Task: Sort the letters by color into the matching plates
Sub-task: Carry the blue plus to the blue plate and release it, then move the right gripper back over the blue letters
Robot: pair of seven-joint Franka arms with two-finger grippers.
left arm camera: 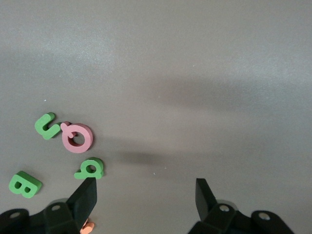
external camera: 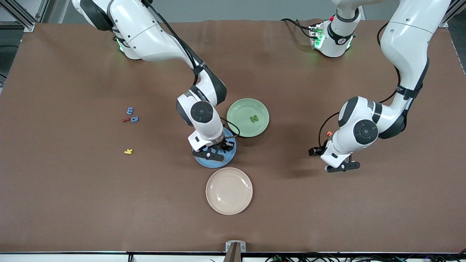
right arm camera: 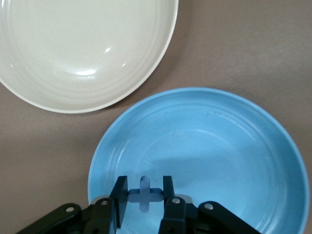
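Brown surface (external camera: 72, 203): right end effector (right arm camera: 145, 204) pinches blue X-like letter (right arm camera: 145, 194) over blue plate (right arm camera: 219, 146) for dropping; left end effector (left arm camera: 146, 195) spread, waiting above green letters (left arm camera: 89, 168).

White arms, black joints, cables

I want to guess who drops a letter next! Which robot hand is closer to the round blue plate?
Right. The right gripper hangs over the round blue plate, holding a blue cross-shaped letter. The left gripper waits toward its own end.
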